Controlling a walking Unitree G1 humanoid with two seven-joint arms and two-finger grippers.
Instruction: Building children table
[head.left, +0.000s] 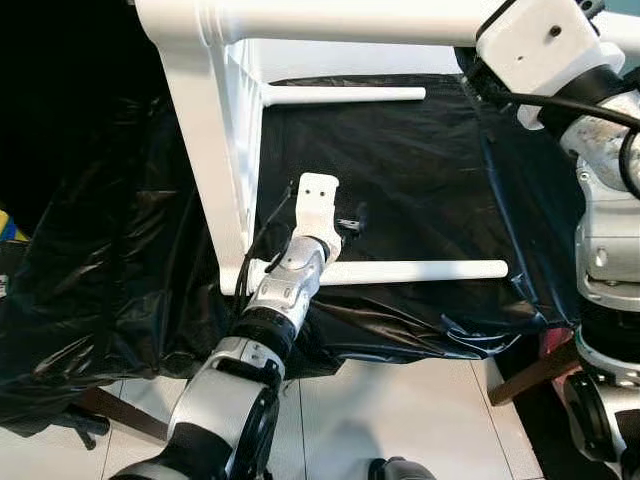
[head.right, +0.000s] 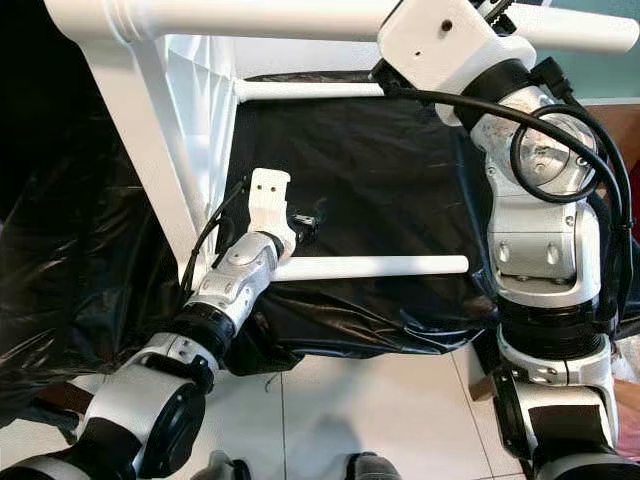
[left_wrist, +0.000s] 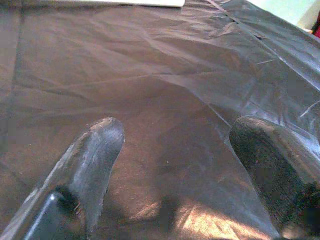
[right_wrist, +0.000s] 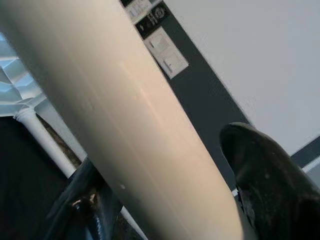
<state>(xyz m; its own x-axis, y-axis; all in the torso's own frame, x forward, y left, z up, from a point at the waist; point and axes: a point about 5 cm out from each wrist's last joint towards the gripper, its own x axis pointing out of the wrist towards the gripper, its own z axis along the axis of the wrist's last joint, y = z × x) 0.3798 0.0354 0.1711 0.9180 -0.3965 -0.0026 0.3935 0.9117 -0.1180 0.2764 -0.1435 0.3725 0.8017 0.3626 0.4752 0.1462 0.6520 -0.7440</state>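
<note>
Right wrist: gripper (right_wrist: 165, 200) around table leg (right_wrist: 120, 125)

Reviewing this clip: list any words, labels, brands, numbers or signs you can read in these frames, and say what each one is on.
No readable text in these frames.
White table frame and its legs: no markings.
Black plastic sheet: plain.
Left gripper, open over the sheet: no label.
Right gripper, around a table leg: no label.
Wall plates in the right wrist view: dark marks, too small and blurred to read.
</note>
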